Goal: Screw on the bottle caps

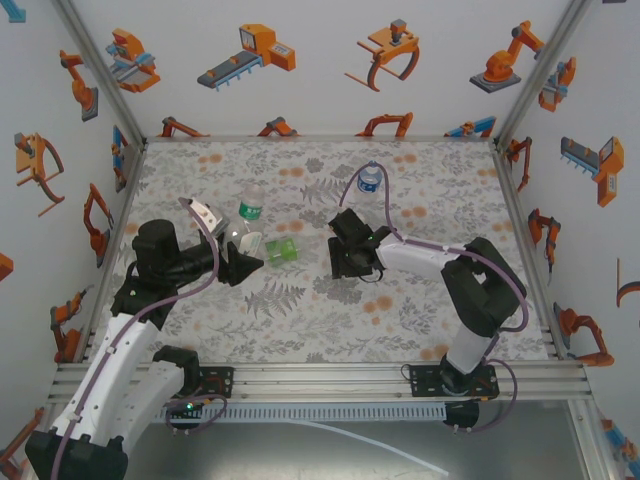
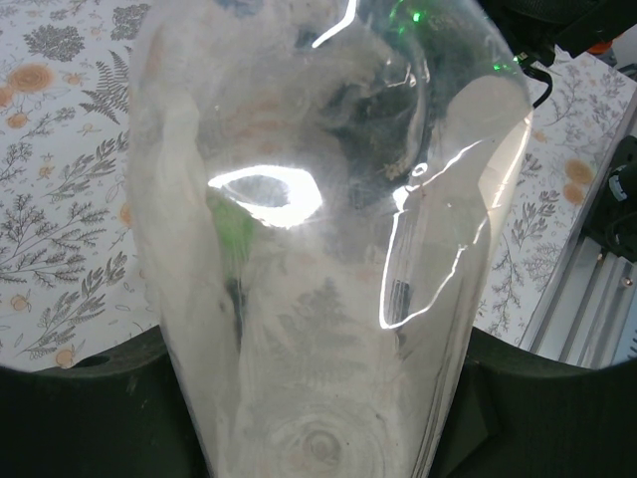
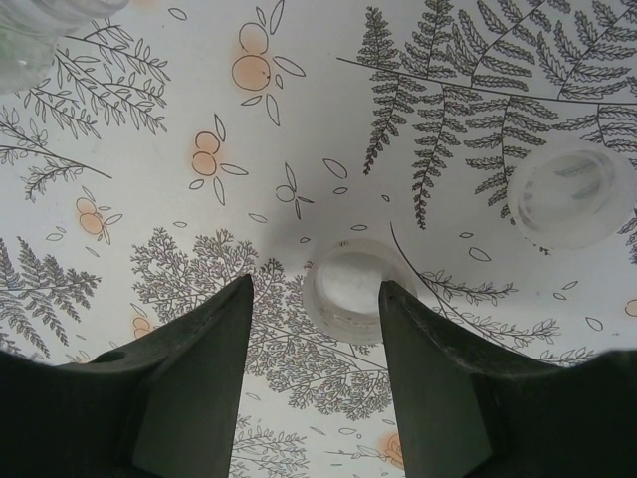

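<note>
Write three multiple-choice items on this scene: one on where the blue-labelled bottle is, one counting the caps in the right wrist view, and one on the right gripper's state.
1. The blue-labelled bottle is:
A) upright near the far edge of the table
B) lying flat at the near edge
C) off the table

2. How many whitish caps lie on the table in the right wrist view?
A) one
B) two
C) four

3. The right gripper is:
A) shut on a bottle
B) shut on nothing
C) open, with a cap between its fingertips

Answers:
1 A: the top view shows it standing at the far side.
2 B: one sits between the fingers and one lies off to the right.
3 C: the fingers stand apart, and bare table shows between one finger and the cap.
</note>
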Robot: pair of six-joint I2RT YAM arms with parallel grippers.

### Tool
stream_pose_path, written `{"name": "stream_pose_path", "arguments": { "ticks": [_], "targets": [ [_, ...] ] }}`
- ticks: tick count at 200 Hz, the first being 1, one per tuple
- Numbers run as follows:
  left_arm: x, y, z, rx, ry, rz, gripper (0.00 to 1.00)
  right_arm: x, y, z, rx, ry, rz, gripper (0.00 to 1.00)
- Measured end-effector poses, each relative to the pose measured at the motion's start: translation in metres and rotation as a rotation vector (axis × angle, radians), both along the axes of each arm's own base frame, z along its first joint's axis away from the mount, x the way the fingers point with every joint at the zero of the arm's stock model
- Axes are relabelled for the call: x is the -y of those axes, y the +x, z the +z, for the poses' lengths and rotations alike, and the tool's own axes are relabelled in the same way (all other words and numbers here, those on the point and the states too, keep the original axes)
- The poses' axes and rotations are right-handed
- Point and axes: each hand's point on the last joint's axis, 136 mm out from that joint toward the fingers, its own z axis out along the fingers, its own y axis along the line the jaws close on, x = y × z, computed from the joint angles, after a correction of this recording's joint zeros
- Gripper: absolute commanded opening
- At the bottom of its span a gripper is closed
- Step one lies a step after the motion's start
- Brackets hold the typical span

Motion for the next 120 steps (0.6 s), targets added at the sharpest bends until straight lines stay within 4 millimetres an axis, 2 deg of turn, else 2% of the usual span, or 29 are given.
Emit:
{"name": "stream_pose_path", "arguments": {
  "ticks": [66, 120],
  "targets": [
    [0.000, 0.001, -0.002, -0.005, 0.004, -0.001, 0.00, 0.005, 0.000, 0.014, 0.017, -0.017, -0.002, 0.58],
    [0.000, 0.001, -0.002, -0.005, 0.004, -0.001, 0.00, 0.009, -0.001, 0.012, 0.013, -0.036, -0.007, 0.58]
  ]
}}
